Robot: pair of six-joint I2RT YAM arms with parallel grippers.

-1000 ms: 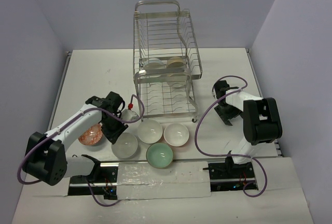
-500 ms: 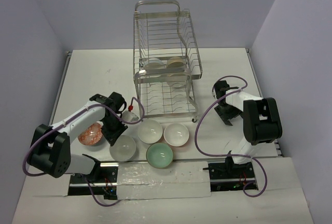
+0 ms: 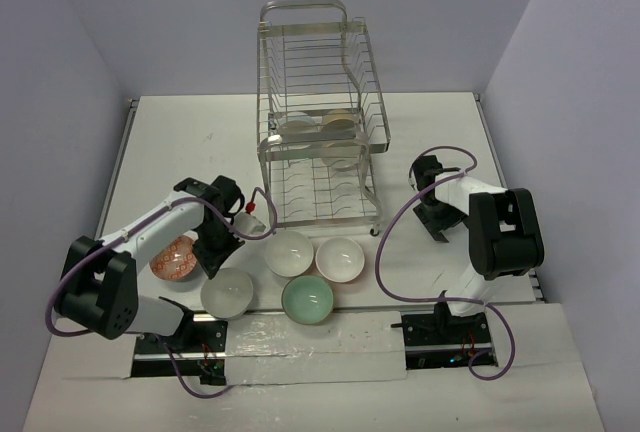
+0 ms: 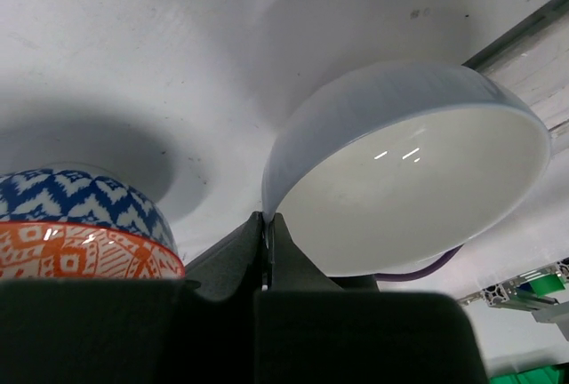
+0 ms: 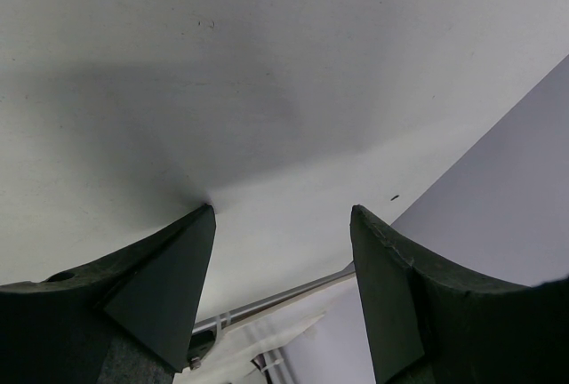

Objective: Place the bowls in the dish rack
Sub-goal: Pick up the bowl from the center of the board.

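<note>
White bowl [image 4: 409,171] | rim pinched in left tool [image 4: 267,220] | right tool [image 5: 283,213] spread wide

Patterned bowl [image 4: 80,224] cut by left edge, base behind left gripper [image 4: 266,228]. White bowl [image 4: 409,180]: pinched rim hidden. Bowls [image 3: 320,129] behind dish rack [image 3: 372,82] wires: count unclear.

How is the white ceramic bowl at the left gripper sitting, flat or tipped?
Flat. In the left wrist view the white ceramic bowl has its mouth facing up, its rim pinched in the shut left gripper.

Clustered bowls [image 3: 290,253] before dish rack [image 3: 318,82]
</note>
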